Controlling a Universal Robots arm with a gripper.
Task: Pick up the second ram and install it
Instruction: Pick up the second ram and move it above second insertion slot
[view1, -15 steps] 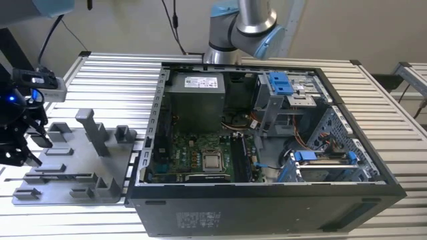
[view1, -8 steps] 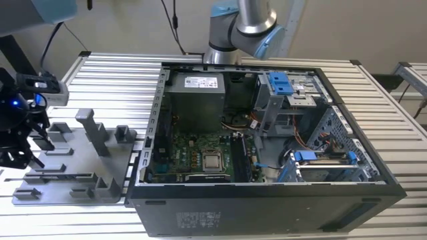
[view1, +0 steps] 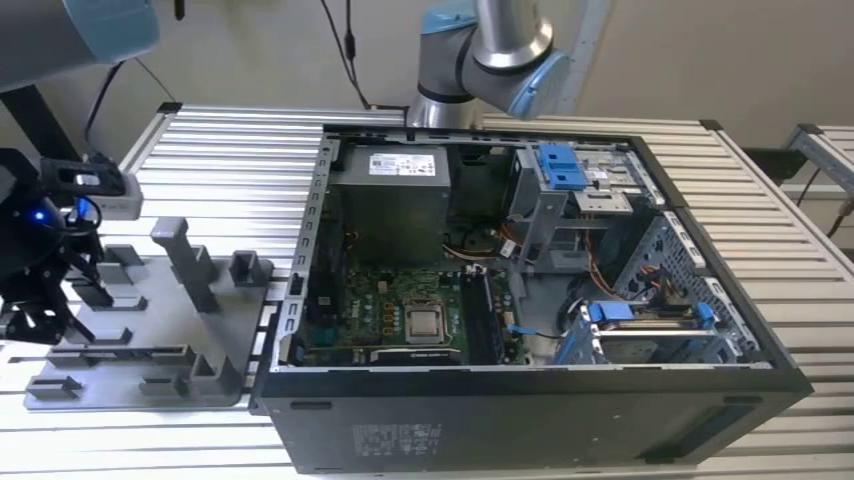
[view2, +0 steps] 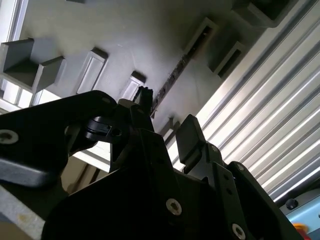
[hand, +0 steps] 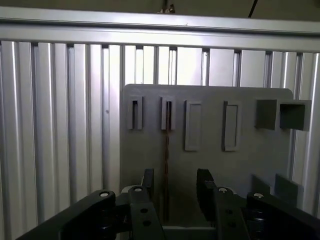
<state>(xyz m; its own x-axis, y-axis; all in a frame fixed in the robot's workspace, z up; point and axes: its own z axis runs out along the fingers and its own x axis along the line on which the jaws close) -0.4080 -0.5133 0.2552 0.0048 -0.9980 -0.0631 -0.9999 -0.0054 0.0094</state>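
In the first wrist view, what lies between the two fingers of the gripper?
In the first wrist view, the second ram, on edge in the grey fixture tray, runs between the fingers of the open gripper, not visibly gripped.

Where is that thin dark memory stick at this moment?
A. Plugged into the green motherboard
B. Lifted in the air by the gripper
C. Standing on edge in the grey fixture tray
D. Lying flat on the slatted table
C: in the first wrist view the second ram stands on edge in a slot of the grey fixture tray, and the gripper is open, with one finger on either side of it.
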